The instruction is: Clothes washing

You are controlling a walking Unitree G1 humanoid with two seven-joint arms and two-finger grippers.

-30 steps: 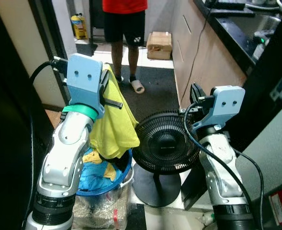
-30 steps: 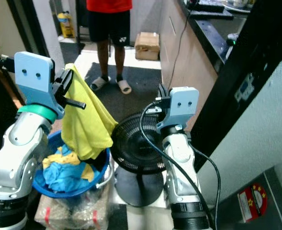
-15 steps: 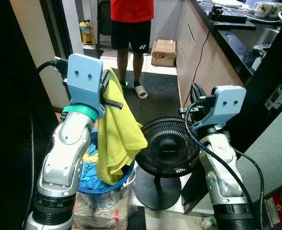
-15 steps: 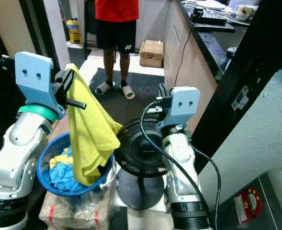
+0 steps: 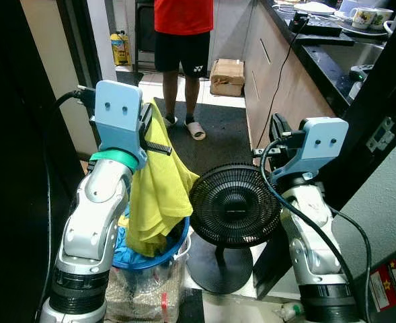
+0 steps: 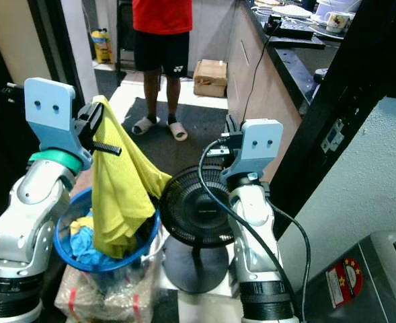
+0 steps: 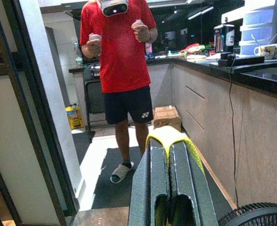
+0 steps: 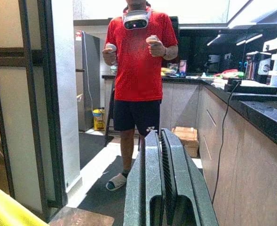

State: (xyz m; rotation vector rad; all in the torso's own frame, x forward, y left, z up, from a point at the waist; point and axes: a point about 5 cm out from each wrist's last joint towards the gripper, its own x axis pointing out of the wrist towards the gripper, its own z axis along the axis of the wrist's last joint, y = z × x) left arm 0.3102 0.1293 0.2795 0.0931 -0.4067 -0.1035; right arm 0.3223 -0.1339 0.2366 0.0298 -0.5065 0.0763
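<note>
We observe a person in a red shirt and dark shorts standing at the far end of a dark floor mat, facing the robot with both hands raised and a headset on. A dark countertop runs along the robot's right, carrying mugs, and a cardboard box sits on the floor by the cabinets beyond the mat.

Directly ahead of the robot stands a black pedestal fan, its grille facing the camera. Just beside it, on the robot's left, a blue laundry basket holds blue and yellow clothes.

We note the left gripper raised above the basket, its fingers closed together on a yellow garment. The garment is pinched at its upper edge and hangs down, its lower end reaching into the basket.

The right gripper is held up at a similar height above the fan, its fingers pressed together with nothing between them.

A yellow bottle stands on the floor near the far doorway.
</note>
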